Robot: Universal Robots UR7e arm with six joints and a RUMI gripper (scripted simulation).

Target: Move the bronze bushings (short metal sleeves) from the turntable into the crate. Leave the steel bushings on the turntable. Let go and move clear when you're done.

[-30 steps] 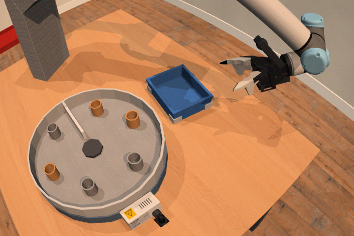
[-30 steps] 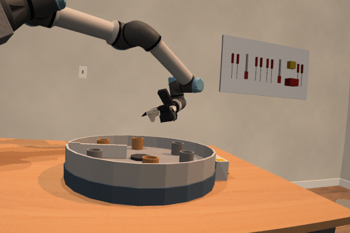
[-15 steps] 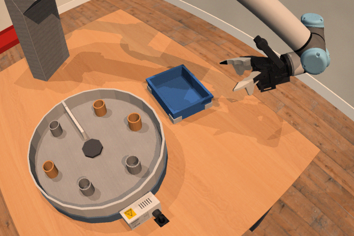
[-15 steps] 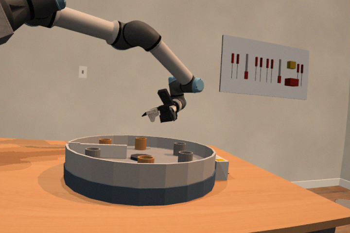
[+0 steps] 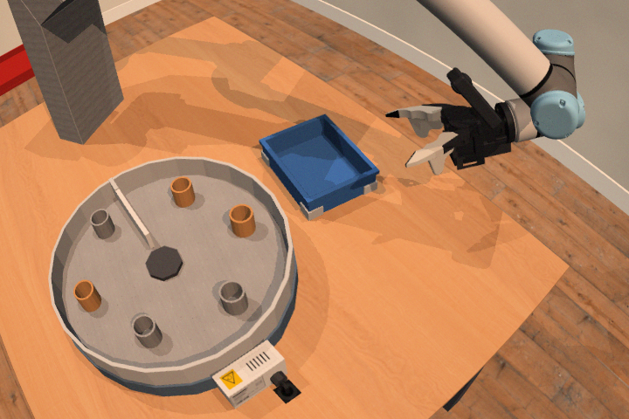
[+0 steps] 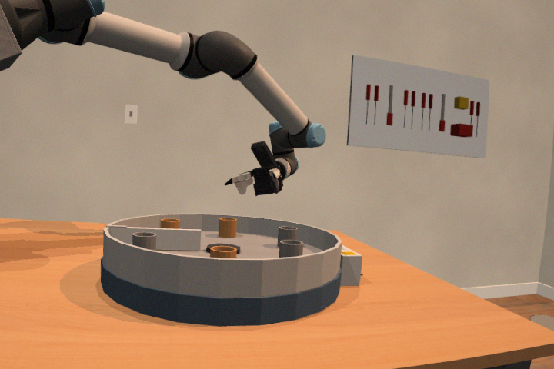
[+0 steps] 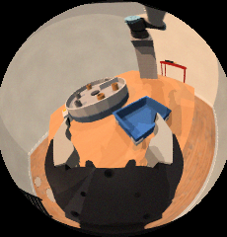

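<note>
- Bronze bushings: three stand upright on the turntable (image 5: pixel 196 367) (image 6: pixel 216 278) (image 7: pixel 101 110), none in the crate.
- One bronze bushing (image 5: pixel 182 191) (image 6: pixel 170 223) is near the white divider (image 5: pixel 131 215) (image 6: pixel 177 239), on the side facing the crate.
- A second bronze bushing (image 5: pixel 242 221) (image 6: pixel 228 227) stands near the turntable wall closest to the crate.
- The third bronze bushing (image 5: pixel 87 296) (image 6: pixel 223 252) is across the dark hub (image 5: pixel 164 263) (image 6: pixel 215 247) from the second.
- Three steel bushings share the disc: one steel bushing (image 5: pixel 102 223) (image 6: pixel 144 241) sits on the other side of the divider; the other two are towards the white control box (image 5: pixel 250 374) (image 6: pixel 351 268).
- The blue crate (image 5: pixel 286 173) (image 7: pixel 124 127) rests on the wooden table (image 5: pixel 399 296) (image 6: pixel 177 344) (image 7: pixel 94 143), near the turntable but apart from it, with pale brackets at its visible lower corners.
- The two-jaw gripper (image 5: pixel 399 140) (image 6: pixel 247 179) (image 7: pixel 113 118) hangs raised, well apart from the turntable. Its jaws are spread wide, with nothing between them.
- Behind the crate and turntable in the wrist view, a grey column (image 5: pixel 78 84) (image 7: pixel 147 59) rises upright.
</note>
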